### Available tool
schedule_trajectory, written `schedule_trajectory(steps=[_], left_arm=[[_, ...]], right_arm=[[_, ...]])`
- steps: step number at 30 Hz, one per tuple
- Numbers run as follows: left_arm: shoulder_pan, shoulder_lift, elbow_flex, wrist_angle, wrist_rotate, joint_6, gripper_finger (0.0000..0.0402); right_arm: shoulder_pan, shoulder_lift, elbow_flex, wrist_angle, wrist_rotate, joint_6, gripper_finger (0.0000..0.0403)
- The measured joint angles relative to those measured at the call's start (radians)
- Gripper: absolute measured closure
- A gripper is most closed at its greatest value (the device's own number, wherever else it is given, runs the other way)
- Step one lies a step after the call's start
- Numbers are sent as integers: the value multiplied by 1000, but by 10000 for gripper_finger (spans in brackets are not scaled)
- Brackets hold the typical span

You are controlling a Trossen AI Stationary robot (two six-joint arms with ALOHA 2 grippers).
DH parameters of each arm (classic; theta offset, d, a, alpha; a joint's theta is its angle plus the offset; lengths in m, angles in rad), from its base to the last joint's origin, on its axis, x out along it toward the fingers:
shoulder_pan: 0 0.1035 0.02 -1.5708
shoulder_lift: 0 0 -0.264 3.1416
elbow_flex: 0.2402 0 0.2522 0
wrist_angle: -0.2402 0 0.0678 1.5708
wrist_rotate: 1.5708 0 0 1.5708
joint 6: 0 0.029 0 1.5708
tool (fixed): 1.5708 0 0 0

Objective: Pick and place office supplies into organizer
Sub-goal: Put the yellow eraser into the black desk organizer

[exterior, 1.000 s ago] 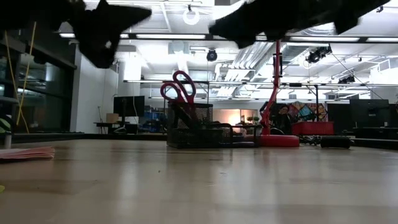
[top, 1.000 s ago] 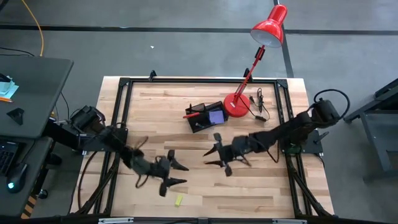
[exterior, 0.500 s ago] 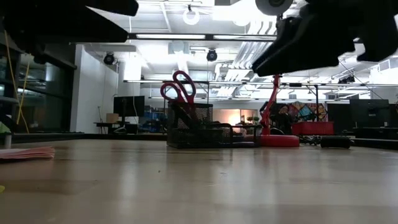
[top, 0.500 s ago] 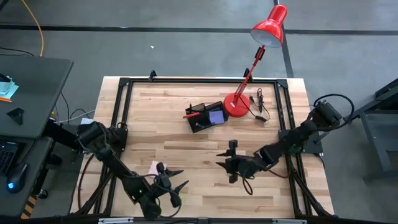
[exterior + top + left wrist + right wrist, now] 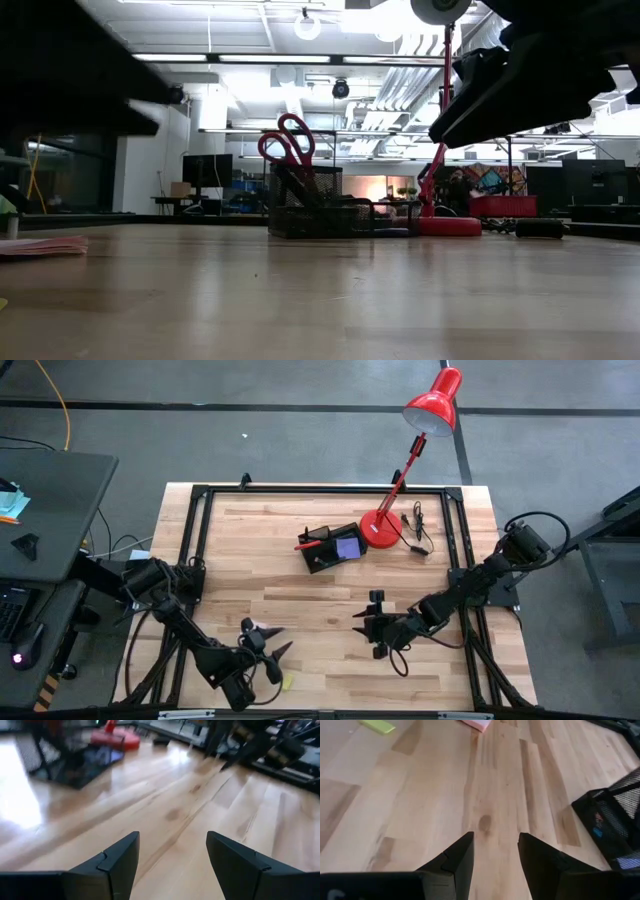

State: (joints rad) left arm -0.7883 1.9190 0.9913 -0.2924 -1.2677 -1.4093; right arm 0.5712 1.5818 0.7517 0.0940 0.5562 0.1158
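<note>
The black mesh organizer (image 5: pixel 330 548) stands at the table's far middle, next to the red lamp's base. Red-handled scissors (image 5: pixel 289 140) stand upright in it, and a purple sticky-note pad (image 5: pixel 348 547) lies in one compartment. A pink sticky-note pad (image 5: pixel 480 723) lies flat on the wood, and so does a small yellow piece (image 5: pixel 287 682) near the table's near edge. My left gripper (image 5: pixel 268 644) hovers open just beyond the yellow piece; in the high view it covers the pink pad. My right gripper (image 5: pixel 364 624) hovers open over bare wood right of the middle, its fingers pointing left.
The red desk lamp (image 5: pixel 381 528) stands right of the organizer, its head reaching beyond the far edge. A black cable (image 5: pixel 418 526) lies right of the lamp's base. A black frame (image 5: pixel 190 560) runs along the table's edges. Bare wood lies between the two grippers.
My left arm has lowered and turned its gripper, which was already close to the yellow piece. My right gripper has drawn back a little toward the near right. Both have stayed open; no object has moved.
</note>
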Motion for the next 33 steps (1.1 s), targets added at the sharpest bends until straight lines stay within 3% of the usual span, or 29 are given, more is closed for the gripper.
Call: schedule_trajectory(steps=[7, 12, 23, 29, 33], left_arm=[[3, 0, 0, -230, 127, -297, 179], [2, 0, 0, -272, 159, -333, 179], [3, 0, 0, -286, 106, -350, 185], [3, 0, 0, -304, 126, -354, 147], [-4, 0, 0, -320, 76, -358, 101]], right_arm=[[-2, 0, 0, 2, 27, 25, 263], [-2, 0, 0, 3, 27, 26, 263], [-2, 0, -1, 3, 35, 23, 263], [-2, 1, -1, 0, 35, 17, 263], [-2, 1, -1, 0, 35, 18, 263]])
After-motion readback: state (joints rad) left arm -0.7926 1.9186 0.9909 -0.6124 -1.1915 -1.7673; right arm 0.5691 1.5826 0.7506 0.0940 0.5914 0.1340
